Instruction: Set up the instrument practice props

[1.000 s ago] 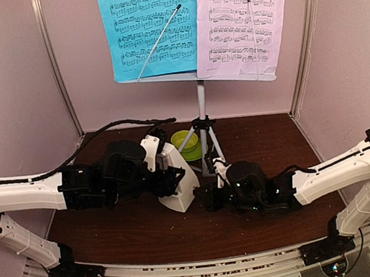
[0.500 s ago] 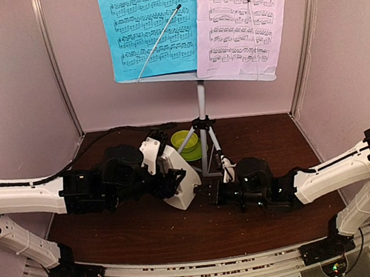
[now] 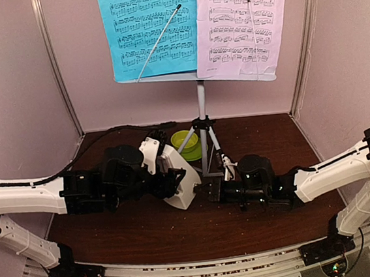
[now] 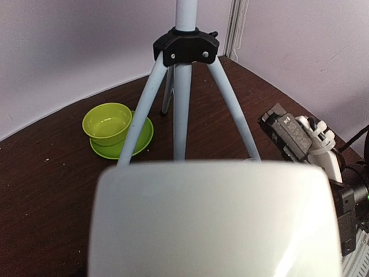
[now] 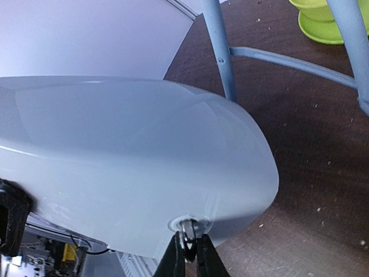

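Metronome [image 3: 182, 181] sits clasped wide in your left gripper [image 3: 168, 177]; your right gripper [image 5: 185, 245], nearly closed, pinches its small side stud [image 5: 185, 224]. Hold the body steady and pinch squarely, or the stud may slip.

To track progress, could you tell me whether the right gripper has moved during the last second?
Yes. The right gripper has shifted slightly toward the back wall and rightwards, nearer the tripod leg, with its tips at the metronome.
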You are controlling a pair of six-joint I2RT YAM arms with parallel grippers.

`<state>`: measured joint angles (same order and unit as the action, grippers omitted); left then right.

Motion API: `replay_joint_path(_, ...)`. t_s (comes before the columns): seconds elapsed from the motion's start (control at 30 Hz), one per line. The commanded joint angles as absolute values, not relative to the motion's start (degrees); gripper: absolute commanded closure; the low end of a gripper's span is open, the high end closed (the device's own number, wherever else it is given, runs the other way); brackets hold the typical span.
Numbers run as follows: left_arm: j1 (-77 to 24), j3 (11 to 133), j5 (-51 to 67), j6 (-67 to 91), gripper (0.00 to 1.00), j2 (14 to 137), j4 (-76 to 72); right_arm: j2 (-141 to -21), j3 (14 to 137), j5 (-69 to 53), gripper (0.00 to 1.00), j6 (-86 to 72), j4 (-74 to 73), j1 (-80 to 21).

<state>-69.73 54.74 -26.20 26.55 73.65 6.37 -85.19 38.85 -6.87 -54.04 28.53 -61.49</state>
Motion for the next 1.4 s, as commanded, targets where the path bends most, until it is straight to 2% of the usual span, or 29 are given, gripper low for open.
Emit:
replay_joint_path(0.0,-69.7,58.8,-24.7,29.5,0.79,76.3,3.6,-83.2,40.5,-7.4,0.84,-49.1,26.5,-60.1)
replay_joint_path(0.2,-68.4,59.1,-23.9,30.6,0.79,79.7,2.6,-79.6,39.0,-9.3,0.46,-46.1,21.9,-60.2)
replay_joint_path(0.47,-67.1,59.2,-23.1,31.6,0.77,85.2,0.1,-72.5,36.8,-4.4,0.17,-43.7,14.2,-60.2)
replay_joint_path(0.63,-67.1,61.1,-22.7,32.1,0.75,88.3,-0.9,-69.5,36.4,-2.5,0.13,-43.2,10.3,-60.2)
replay_joint_path(0.9,-67.3,60.4,-20.4,31.1,0.69,90.4,-3.6,-66.8,37.2,-0.5,0.12,-42.3,7.4,-60.2)
replay_joint_path(0.97,-67.3,60.1,-19.5,30.7,0.60,90.4,-3.1,-66.6,38.0,-0.4,0.12,-41.9,6.1,-60.3)
replay_joint_path(1.03,-67.3,59.7,-18.5,30.1,0.45,90.5,-2.5,-66.4,38.7,0.1,0.12,-41.6,4.9,-60.2)
replay_joint_path(1.1,-67.3,59.1,-17.2,29.2,0.37,90.4,-2.1,-66.0,39.2,0.6,0.11,-41.5,4.2,-60.2)
replay_joint_path(1.37,-67.3,56.6,-11.3,26.3,0.28,90.3,-2.6,-65.0,39.4,0.1,0.08,-41.3,3.3,-60.3)
